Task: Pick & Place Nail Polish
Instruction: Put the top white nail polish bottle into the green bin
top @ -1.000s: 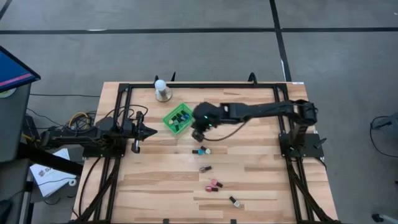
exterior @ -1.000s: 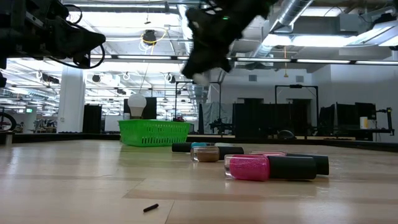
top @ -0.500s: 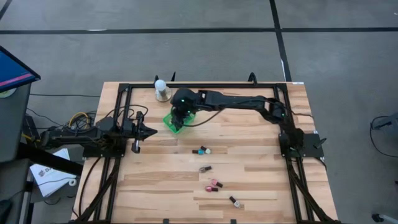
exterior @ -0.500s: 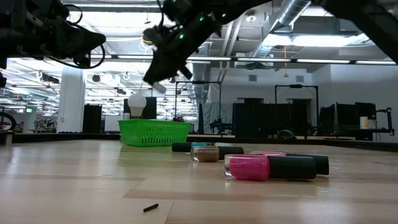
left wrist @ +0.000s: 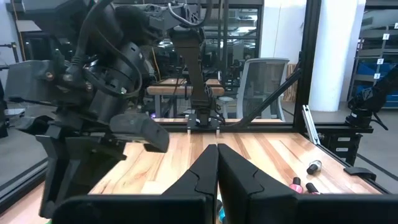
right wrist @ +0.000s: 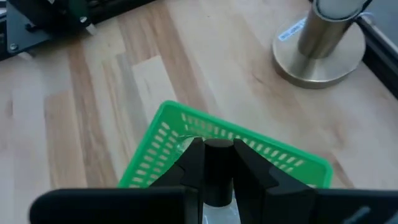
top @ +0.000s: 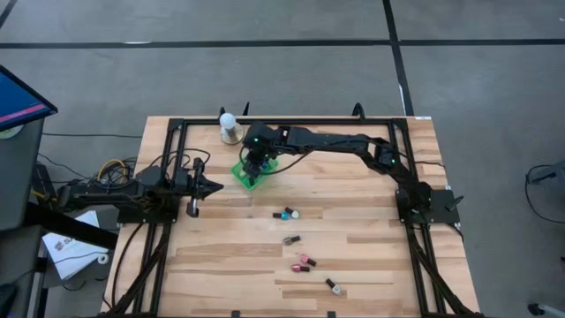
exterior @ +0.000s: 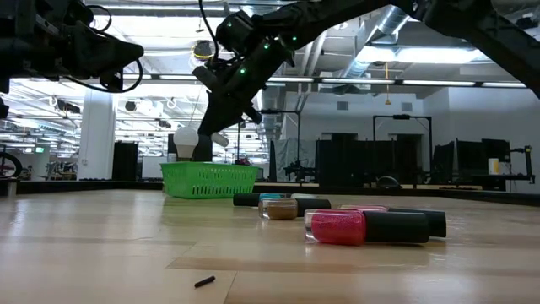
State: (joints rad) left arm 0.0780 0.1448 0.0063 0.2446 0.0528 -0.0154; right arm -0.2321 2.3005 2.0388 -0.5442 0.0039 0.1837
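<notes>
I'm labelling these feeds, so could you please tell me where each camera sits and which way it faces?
High: overhead, looking straight down; both arms show, right claw over the green basket.
Low: table height, level across; right arm above the basket.
Left wrist: forward past the shut left claw.
Right wrist: down past its claw gripping a nail polish bottle.
Shared: high, low and right wrist show the basket.

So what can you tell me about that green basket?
The green basket is a small box of plastic mesh with an open top, upright on the wooden table near a white ball on a round base. The right gripper hangs over it, shut on a nail polish bottle; its contents are mostly hidden.
</notes>
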